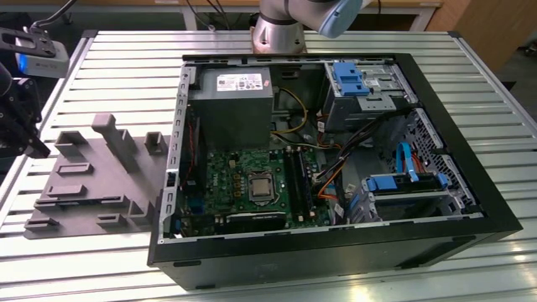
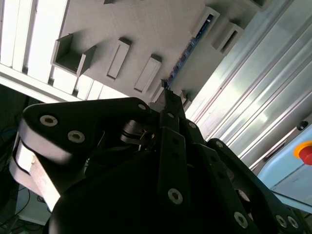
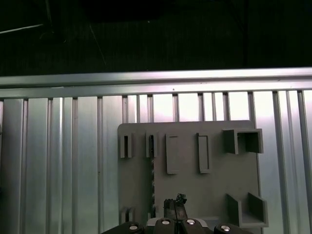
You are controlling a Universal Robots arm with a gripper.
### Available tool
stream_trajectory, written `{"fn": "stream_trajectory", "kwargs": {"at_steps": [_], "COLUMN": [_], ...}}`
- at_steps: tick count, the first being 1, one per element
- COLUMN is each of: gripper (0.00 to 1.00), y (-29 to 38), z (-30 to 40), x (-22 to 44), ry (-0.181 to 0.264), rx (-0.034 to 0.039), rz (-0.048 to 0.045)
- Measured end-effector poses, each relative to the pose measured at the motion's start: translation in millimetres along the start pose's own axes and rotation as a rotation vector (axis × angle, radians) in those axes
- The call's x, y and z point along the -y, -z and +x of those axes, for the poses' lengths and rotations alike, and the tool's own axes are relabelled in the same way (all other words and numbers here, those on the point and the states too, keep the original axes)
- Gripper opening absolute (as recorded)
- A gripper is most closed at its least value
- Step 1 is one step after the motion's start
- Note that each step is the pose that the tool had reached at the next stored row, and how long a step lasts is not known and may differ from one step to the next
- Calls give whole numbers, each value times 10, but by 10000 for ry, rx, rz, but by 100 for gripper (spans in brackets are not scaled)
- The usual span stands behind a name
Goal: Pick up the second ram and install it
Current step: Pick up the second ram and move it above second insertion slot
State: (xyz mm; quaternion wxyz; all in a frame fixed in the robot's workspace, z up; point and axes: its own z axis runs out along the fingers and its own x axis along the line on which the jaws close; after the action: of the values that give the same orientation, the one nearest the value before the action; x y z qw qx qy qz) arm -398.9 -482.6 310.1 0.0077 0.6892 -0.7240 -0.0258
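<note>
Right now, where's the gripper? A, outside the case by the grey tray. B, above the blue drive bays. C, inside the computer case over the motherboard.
A: in the exterior view the gripper hangs at the edge of the grey tray, to the exterior view's left of the computer case and outside its walls.

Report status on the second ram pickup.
Pincer over grey tray, close to the stick's near end. Memory stick on edge in the tray, not lifted. Nothing seen between them.
</note>
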Motion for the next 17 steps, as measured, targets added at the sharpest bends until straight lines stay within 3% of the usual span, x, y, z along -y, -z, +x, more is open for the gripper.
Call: {"fn": "stream_trajectory", "kwargs": {"at_steps": [17], "gripper": [11], "y": [-62], "z": [2], "x": [-6], "ry": [4], "rx": [0], "rz": [1]}}
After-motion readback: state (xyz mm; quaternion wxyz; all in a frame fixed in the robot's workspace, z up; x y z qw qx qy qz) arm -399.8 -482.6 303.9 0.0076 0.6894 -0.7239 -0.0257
